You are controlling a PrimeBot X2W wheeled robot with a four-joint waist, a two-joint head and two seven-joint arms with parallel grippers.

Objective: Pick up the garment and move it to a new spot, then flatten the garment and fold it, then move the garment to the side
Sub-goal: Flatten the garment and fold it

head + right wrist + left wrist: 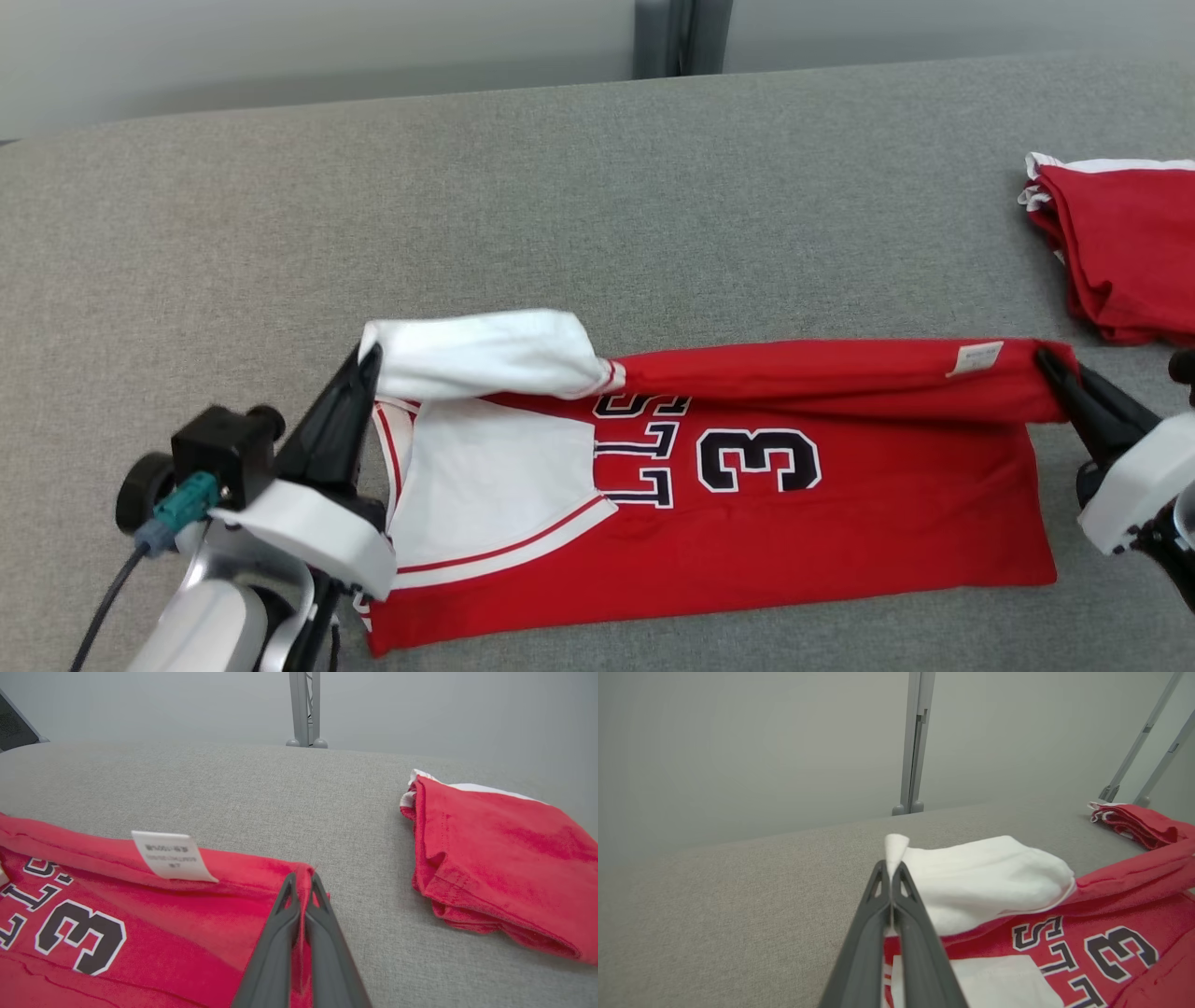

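Grey woven fabric covers the broad table [597, 187] in front of me, with a pale wall behind it. Across the near half lies the red jersey with white sleeves and a black number three [840, 504], spread sideways, its far edge raised and rolled part-way toward me. My left gripper [369, 359] is pinched tight on the corner of the white sleeve [485, 355], and a tuft of white cloth pokes out above the tips in the left wrist view. My right gripper [1050, 359] is clamped on the red hem corner, near the small white care label [974, 358]. A folded pile of red cloth [1130, 252] sits apart on my right.

I judge the jersey light, soft and limp: it will drape rather than hold a line. Thin knit may slip from narrow tips, so corners and seamed edges, where the cloth is doubled, seem the best holds. Both ends should travel together to keep the fold edge taut.
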